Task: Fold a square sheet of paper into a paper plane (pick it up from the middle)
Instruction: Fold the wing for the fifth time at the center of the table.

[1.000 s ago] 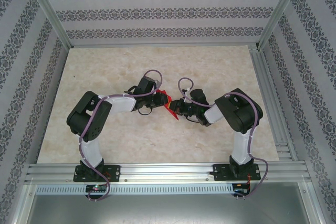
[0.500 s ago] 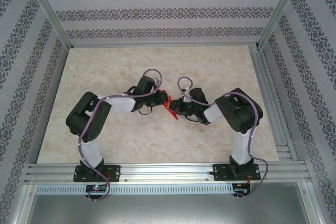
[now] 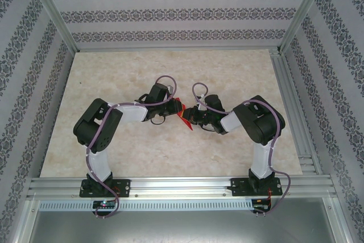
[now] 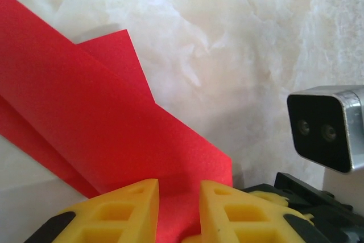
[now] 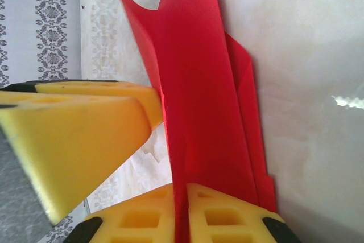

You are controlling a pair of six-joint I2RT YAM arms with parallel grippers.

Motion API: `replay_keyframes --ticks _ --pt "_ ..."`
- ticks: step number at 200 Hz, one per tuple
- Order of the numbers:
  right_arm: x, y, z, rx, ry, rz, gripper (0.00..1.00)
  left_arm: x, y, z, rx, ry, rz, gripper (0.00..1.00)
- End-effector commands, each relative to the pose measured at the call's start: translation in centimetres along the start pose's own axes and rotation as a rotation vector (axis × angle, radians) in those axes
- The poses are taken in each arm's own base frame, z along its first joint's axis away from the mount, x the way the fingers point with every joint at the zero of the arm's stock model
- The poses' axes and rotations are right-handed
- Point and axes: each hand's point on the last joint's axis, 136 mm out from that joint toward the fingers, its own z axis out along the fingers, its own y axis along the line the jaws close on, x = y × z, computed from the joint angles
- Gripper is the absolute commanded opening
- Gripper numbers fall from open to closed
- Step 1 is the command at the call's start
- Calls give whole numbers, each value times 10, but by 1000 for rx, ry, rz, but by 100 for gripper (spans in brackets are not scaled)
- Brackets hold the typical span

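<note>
One overhead view, two close wrist views

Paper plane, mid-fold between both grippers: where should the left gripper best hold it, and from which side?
Grip the paper plane on its flat layered edge, coming edge-on from the left as the left gripper does, opposite the right gripper; the thin stacked layers likely pinch flat.

Open marble tabletop [image 3: 114,83] all around; mid-table, 2 grippers nose to nose over folded red paper [image 3: 183,112].

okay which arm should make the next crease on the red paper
Probably the left. The right gripper is pinched shut on the folded red paper, anchoring it; the left gripper straddles an edge more loosely.
</note>
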Motion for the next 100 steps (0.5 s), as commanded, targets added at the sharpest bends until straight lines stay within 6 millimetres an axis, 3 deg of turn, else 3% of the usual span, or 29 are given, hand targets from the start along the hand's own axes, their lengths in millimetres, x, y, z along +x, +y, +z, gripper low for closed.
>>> replay_keyframes --ticks 1,100 --pt "-5 8 -4 -6 5 -36 15 -5 1 6 -26 -11 -15 25" --pt "-7 10 -29 132 11 -167 32 -3 14 11 -72 0 -86 25"
